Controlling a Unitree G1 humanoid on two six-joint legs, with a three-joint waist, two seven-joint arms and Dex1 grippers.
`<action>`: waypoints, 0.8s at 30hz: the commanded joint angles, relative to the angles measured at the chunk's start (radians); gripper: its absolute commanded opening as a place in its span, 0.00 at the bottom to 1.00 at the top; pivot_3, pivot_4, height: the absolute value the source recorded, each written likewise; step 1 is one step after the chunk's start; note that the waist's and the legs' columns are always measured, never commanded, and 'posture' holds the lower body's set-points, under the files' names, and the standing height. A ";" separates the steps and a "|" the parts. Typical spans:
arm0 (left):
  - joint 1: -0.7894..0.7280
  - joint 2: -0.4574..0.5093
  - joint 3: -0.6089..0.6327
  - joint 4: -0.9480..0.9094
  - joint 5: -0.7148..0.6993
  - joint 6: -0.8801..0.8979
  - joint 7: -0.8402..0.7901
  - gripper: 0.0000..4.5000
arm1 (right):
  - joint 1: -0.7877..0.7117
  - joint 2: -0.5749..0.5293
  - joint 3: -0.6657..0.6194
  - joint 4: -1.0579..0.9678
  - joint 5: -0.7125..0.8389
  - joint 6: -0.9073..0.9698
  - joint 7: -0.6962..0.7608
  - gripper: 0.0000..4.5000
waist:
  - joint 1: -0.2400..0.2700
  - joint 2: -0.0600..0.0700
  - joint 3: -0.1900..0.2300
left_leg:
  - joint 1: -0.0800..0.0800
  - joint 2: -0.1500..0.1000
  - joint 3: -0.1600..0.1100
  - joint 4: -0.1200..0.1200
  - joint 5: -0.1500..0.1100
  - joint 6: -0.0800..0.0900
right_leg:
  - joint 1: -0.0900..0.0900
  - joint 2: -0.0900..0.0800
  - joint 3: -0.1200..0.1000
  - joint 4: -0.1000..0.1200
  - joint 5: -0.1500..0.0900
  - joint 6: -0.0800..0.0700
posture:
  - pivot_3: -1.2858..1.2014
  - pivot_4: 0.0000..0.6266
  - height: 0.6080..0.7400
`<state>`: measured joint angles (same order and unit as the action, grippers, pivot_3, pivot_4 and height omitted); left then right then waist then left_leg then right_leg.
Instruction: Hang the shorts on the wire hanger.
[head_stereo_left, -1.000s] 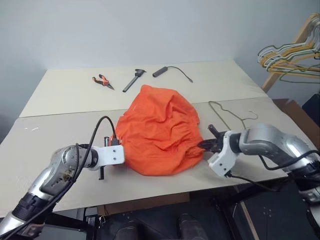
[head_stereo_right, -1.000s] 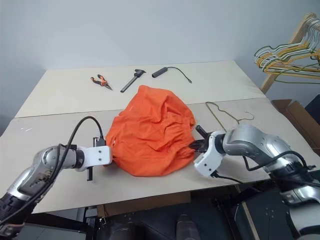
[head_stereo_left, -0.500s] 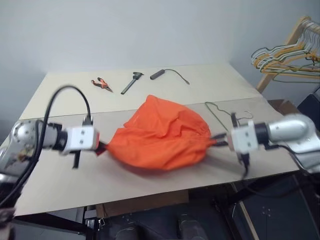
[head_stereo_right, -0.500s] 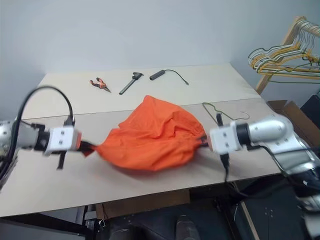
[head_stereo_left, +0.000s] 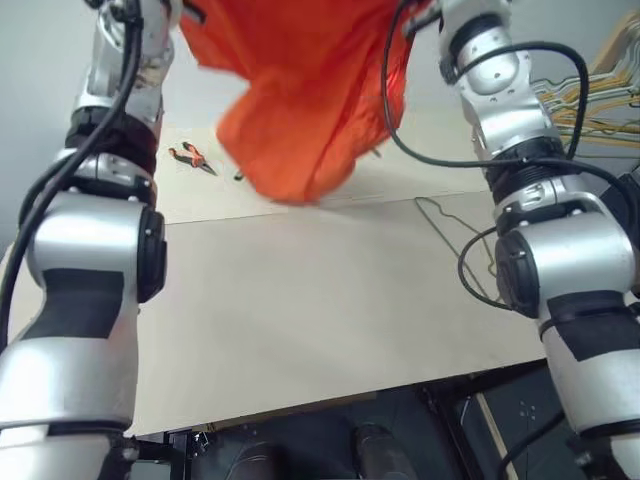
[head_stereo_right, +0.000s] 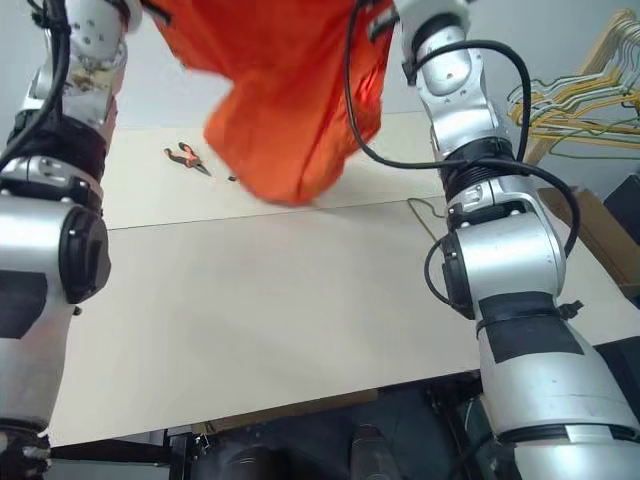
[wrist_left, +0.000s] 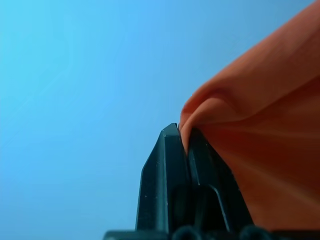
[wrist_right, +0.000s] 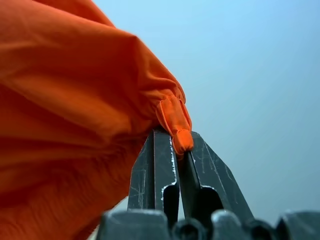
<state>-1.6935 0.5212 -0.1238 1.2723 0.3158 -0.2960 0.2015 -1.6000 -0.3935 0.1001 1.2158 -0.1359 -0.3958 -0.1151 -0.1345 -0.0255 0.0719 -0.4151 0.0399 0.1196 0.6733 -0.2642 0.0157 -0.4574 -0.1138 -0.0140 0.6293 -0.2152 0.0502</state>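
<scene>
A pale beige table (head_stereo_left: 300, 300) is set before a plain grey wall (head_stereo_right: 250, 100), with a wooden rack (head_stereo_right: 590, 60) at its right.

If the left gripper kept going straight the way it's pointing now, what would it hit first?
Apart from the shorts pinched in the left gripper, nothing: only a plain blank backdrop lies ahead, though its depth is unclear.

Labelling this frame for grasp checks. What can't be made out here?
- Top of the shorts: cut off by the upper edge of both eye views, so the grip points are outside them.
- Wire hanger: partly hidden behind the right arm in both eye views; its hook can't be seen.
- Dark tool behind the shorts: just a speck beside the pliers, hidden by the fabric.
</scene>
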 joint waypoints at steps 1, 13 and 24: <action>-0.006 0.040 -0.013 0.006 0.038 -0.126 0.035 0.00 | 0.042 -0.050 -0.040 0.023 0.004 -0.110 0.049 0.01 | -0.010 0.000 0.000 | 0.000 0.000 0.000 -0.001 0.000 0.000 | 0.001 0.000 -0.001 -0.001 0.000 0.000 | 0.49 0.00 1.00; 0.826 0.192 -0.026 -0.730 -0.279 -0.193 -0.822 0.00 | 0.599 -0.160 0.052 -0.221 0.140 -0.390 1.053 0.01 | -0.076 0.005 -0.004 | 0.028 -0.002 -0.003 0.007 0.002 0.006 | 0.040 -0.004 -0.001 -0.010 0.005 0.003 | 0.49 0.02 1.00; 1.545 0.696 0.158 -1.528 -0.557 0.335 -1.349 0.00 | 0.876 -0.240 0.154 -0.490 0.109 -0.400 1.347 0.01 | -0.061 0.005 -0.001 | 0.040 0.004 -0.007 0.014 -0.005 0.018 | 0.048 -0.003 0.005 -0.005 0.004 0.000 | 0.49 0.08 1.00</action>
<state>-0.1781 1.1717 -0.0191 -0.1846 -0.2045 0.0044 -1.0841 -0.7263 -0.6125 0.2512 0.7698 0.0051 -0.7631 1.2524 -0.1960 -0.0208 0.0710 -0.3705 0.0446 0.1131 0.6868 -0.2699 0.0337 -0.4062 -0.1166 -0.0096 0.6250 -0.2120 0.0495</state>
